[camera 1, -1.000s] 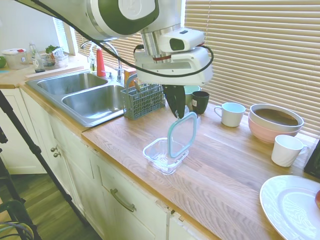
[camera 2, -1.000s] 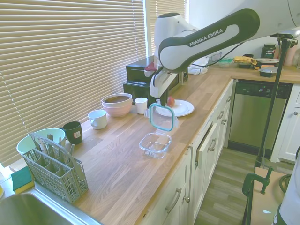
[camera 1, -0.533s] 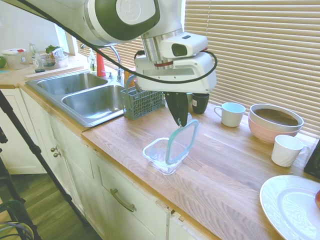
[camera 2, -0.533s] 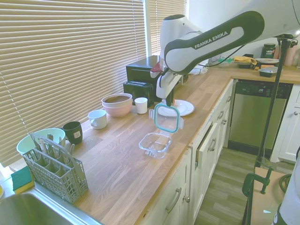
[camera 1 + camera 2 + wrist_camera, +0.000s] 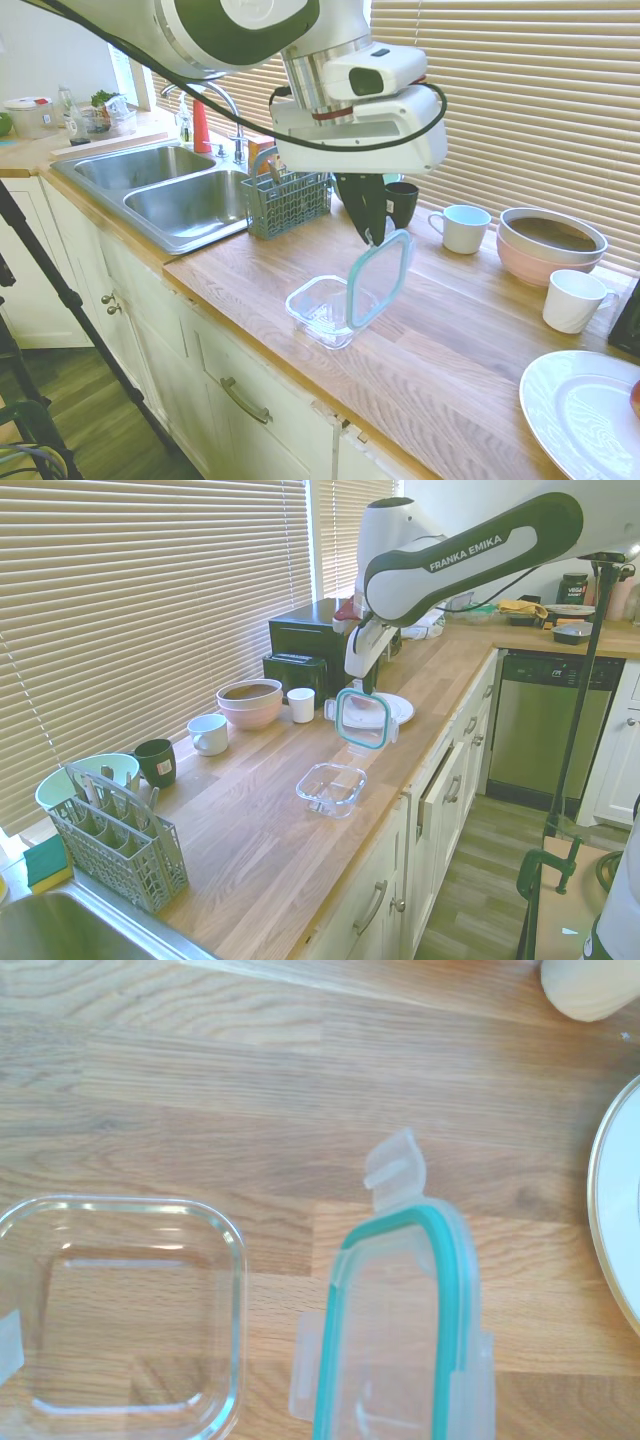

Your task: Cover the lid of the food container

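Observation:
The food container point(image 5: 322, 310) is a small clear glass square dish, empty, on the wooden counter near its front edge; it also shows in the second exterior view point(image 5: 331, 787) and the wrist view point(image 5: 120, 1320). The lid point(image 5: 380, 279), clear with a teal rim and snap tabs, hangs tilted in the air, well above the counter and beside the dish. My gripper point(image 5: 370, 234) is shut on the lid's upper edge. From the other side the lid point(image 5: 361, 719) hangs beyond the dish. In the wrist view the lid point(image 5: 400, 1340) lies next to the dish, not over it.
A grey cutlery basket point(image 5: 285, 200) and double sink point(image 5: 165, 190) lie behind the dish. A dark cup point(image 5: 401, 203), white mugs point(image 5: 464, 227), stacked pink and white bowls point(image 5: 550, 243) and a large white plate point(image 5: 585, 412) stand along the counter point(image 5: 460, 350).
The gripper has carried the lid sideways, toward the plate end of the counter.

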Action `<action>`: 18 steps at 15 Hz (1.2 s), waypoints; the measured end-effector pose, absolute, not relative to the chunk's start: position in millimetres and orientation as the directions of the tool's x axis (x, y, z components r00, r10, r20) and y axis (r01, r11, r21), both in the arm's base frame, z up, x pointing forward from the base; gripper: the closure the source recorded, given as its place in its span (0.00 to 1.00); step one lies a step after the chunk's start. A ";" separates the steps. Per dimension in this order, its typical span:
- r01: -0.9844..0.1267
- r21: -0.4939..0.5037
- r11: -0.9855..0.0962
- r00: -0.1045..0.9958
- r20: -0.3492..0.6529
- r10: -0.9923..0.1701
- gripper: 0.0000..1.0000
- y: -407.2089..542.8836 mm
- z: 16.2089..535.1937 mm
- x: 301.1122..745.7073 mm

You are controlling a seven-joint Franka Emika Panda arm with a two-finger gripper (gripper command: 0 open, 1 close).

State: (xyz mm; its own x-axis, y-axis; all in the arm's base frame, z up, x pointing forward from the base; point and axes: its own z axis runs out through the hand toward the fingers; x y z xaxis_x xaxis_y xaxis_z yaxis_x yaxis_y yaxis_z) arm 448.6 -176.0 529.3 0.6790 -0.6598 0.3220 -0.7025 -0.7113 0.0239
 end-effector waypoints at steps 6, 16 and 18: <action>-0.681 0.048 -0.731 0.709 0.292 -0.642 1.00 -161.1 507.6 463.0; -0.650 0.091 -0.755 0.741 0.299 -0.602 1.00 -105.6 490.1 483.3; -0.642 0.116 -0.758 0.750 0.299 -0.590 1.00 -89.5 480.0 489.0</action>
